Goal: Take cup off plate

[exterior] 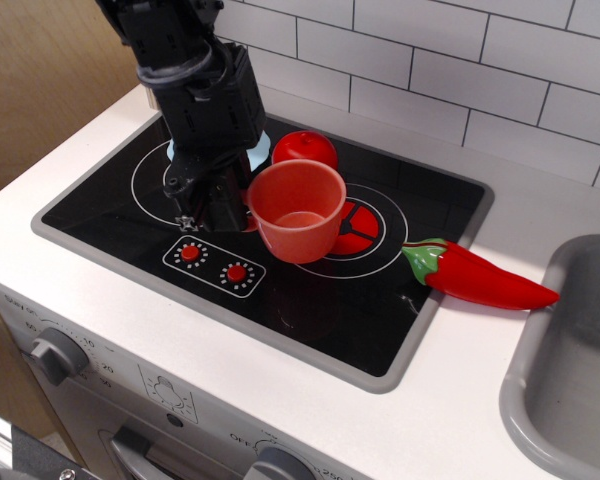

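The cup [298, 210] is held at its left side by the gripper [232, 205], closed on it, near the centre of the frame above the right burner [355, 228]. The plate [252, 152] is seen only as a pale blue edge behind the arm, upper left, close to the cup. The carrying step seems nearly done; next, a lowering onto the stove top [320, 300] and a release are probably required.
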Robot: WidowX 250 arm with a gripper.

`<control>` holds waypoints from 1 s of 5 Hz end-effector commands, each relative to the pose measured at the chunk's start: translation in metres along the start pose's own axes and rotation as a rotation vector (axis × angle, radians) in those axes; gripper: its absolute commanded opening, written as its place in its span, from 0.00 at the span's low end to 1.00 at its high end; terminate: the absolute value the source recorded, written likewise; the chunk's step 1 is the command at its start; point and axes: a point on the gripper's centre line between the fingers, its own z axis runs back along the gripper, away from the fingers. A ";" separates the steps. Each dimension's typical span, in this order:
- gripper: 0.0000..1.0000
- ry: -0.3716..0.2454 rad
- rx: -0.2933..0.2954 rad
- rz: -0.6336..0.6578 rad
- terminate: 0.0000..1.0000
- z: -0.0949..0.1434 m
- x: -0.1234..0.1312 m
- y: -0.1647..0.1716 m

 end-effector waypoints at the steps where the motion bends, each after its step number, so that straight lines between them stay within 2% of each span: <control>1: 0.00 0.006 0.022 -0.010 0.00 -0.003 0.002 0.011; 3: 0.00 0.027 -0.004 -0.001 0.00 0.000 -0.026 0.023; 4: 0.00 0.045 0.007 0.020 0.00 -0.001 -0.036 0.031; 5: 1.00 0.059 0.012 0.039 0.00 0.000 -0.041 0.031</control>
